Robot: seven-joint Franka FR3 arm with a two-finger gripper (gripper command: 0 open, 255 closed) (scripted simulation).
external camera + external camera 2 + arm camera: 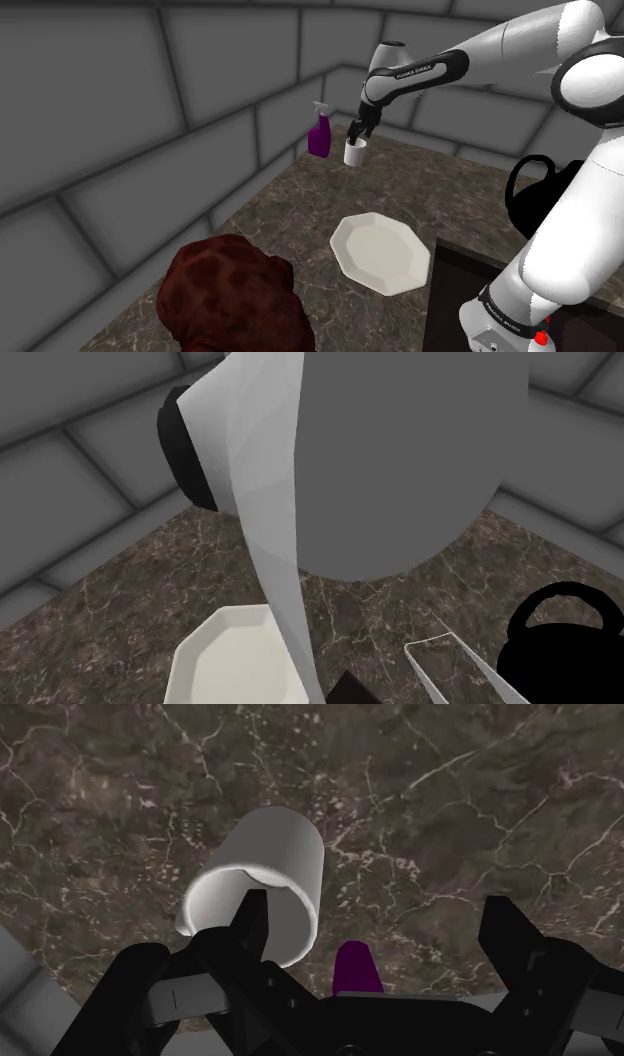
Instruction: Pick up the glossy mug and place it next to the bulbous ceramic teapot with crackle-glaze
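Note:
A plain white mug (pixel 352 152) stands on the dark marble counter (pixel 300 210) near the far wall corner. My black gripper (pixel 359 131) hangs right above it. In the wrist view the gripper (pixel 378 919) is open, its fingers wide apart. The mug (pixel 262 874) lies at one finger (pixel 250 919), whose tip overlaps the rim; the other finger is well away from it, so nothing is clasped. The teapot (pixel 532 192) is drawn as a black rounded shape with a handle at the shoulder view's right, partly behind my arm. In the second exterior view the teapot (pixel 556 640) is at lower right.
A purple spray bottle (pixel 320 131) stands just beside the mug, by the wall, and the bottle (pixel 356 972) peeks up between my fingers. A white octagonal plate (pixel 381 253) lies mid-counter. A dark red lumpy object (pixel 231 298) sits at the near edge. My arm's link (pixel 400 452) blocks much of the second exterior view.

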